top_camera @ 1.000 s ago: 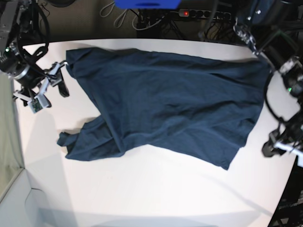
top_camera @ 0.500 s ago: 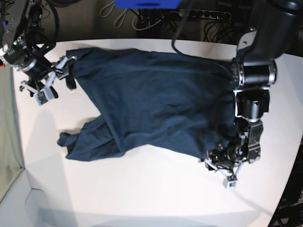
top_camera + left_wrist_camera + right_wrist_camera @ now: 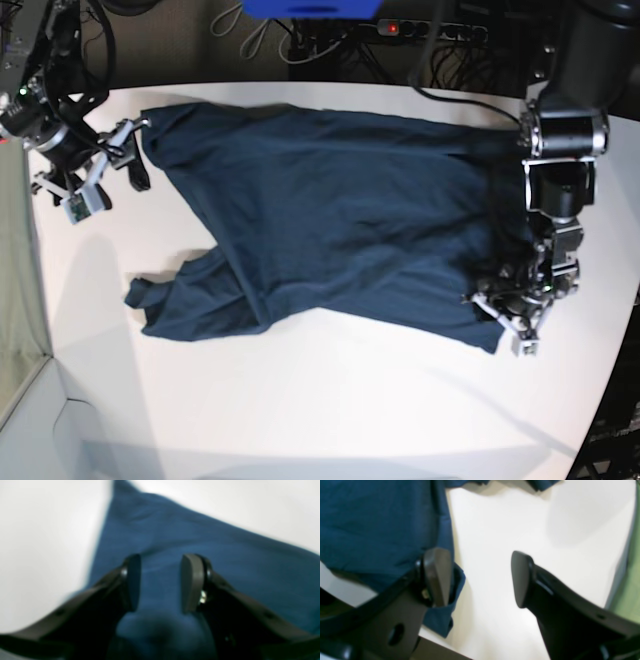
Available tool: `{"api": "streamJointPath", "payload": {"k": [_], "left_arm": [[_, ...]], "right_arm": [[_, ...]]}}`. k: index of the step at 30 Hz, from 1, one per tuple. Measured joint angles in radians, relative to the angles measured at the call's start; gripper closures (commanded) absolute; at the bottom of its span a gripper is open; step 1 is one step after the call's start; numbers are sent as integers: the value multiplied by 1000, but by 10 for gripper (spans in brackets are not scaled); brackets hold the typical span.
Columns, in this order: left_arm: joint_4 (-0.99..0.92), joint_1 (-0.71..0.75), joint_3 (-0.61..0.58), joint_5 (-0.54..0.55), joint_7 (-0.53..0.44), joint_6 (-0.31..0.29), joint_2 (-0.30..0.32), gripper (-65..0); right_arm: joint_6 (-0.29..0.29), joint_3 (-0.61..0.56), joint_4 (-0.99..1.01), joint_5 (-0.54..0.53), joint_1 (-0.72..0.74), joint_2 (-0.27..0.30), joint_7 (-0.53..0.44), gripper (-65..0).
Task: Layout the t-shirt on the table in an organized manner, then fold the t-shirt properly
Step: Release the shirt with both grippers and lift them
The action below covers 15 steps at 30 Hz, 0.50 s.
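Both grippers' jaws apart — left gripper (image 3: 160,582) over shirt (image 3: 340,220), right gripper (image 3: 480,577) at its edge; laying-out stage — corner grips needed next.

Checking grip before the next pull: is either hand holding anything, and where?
Neither: both the left hand and right hand are open, the left over the dark navy-blue cloth t-shirt, the right over the table beside it.

Probably a lab, power strip (image 3: 432,29), tangled cables (image 3: 300,45)
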<state>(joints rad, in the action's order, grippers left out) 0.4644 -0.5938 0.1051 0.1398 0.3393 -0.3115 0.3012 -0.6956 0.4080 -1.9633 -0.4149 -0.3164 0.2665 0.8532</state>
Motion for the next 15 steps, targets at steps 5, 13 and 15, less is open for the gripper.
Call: {"api": "streamJointPath", "payload": {"k": [5, 13, 15], "left_arm": [[6, 68, 6, 11, -101, 10, 68, -266], [17, 141, 207, 71, -81, -13, 132, -266], [38, 140, 241, 69, 0, -3, 148, -266]], "right_arm": [[0, 11, 0, 6, -3, 17, 2, -385], [0, 10, 0, 6, 0, 37, 0, -385], [0, 8, 0, 6, 0, 31, 0, -385]]}}
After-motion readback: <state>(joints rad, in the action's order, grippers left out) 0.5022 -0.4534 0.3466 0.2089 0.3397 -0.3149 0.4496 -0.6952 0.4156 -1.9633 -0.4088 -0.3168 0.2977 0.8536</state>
